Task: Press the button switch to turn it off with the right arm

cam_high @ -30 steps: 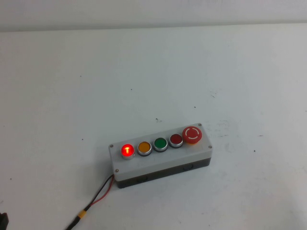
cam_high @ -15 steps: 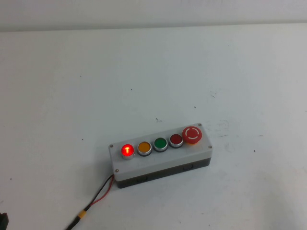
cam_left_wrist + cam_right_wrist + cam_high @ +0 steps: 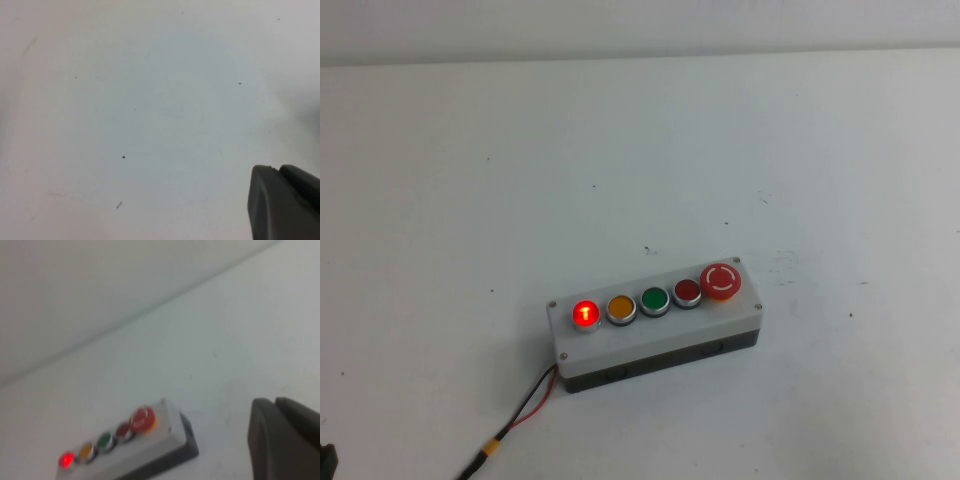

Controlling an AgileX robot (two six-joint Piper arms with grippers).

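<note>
The button switch (image 3: 585, 313) glows bright red at the left end of the row on the grey box (image 3: 660, 340), next to the orange button (image 3: 620, 307). It also shows glowing in the right wrist view (image 3: 65, 459). My right gripper (image 3: 274, 401) is shut and empty, hanging above the table to the right of the box and well clear of it. My left gripper (image 3: 277, 169) is shut and empty over bare white table. Neither gripper shows in the high view.
The row continues with a green button (image 3: 654, 300), a darker red button (image 3: 687, 291) and a big red mushroom button (image 3: 721, 281). Red and black wires (image 3: 525, 408) run from the box's left end toward the front edge. The white table (image 3: 620, 150) meets a wall behind.
</note>
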